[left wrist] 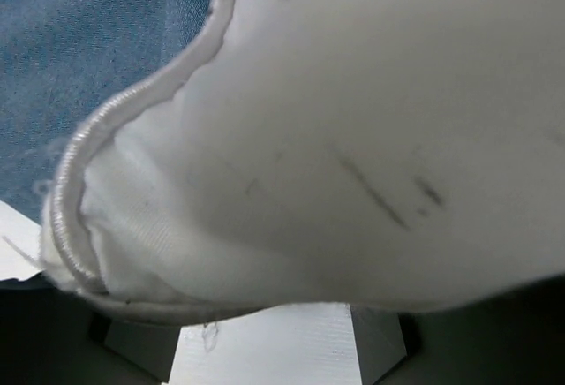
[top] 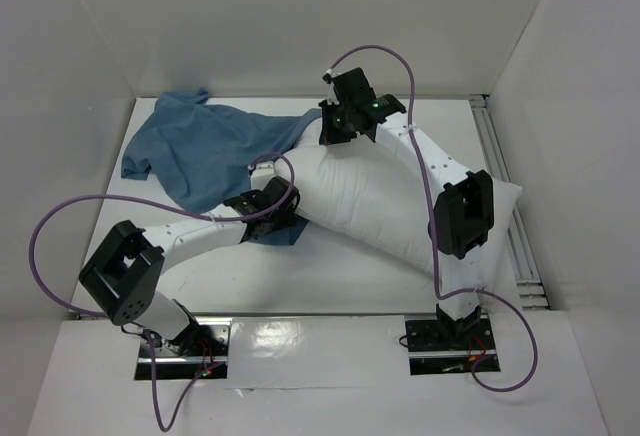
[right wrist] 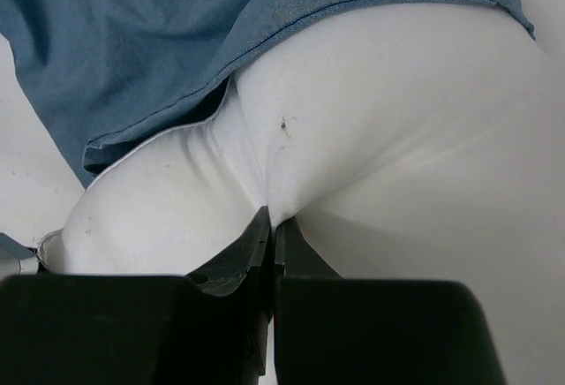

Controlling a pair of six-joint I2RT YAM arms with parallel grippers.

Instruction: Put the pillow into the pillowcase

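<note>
The right pincer (right wrist: 272, 230) is clamping a fold of the pillow (top: 390, 206), whose far end is sitting inside the pillowcase (top: 200, 146); the left pincer (top: 268, 202) is gaping at its near corner — next, I reckon, pushing it deeper.

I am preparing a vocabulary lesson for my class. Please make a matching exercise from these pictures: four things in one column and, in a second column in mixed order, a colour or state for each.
Column one:
1. pillow
2. pillowcase
3. left claw
4. right claw

Column two:
A. shut, pinching white fabric
B. blue and wrinkled, covering one end of the pillow
C. open, at a corner of the pillow
D. white and plump

Pairs: 1-D, 2-B, 3-C, 4-A
</note>
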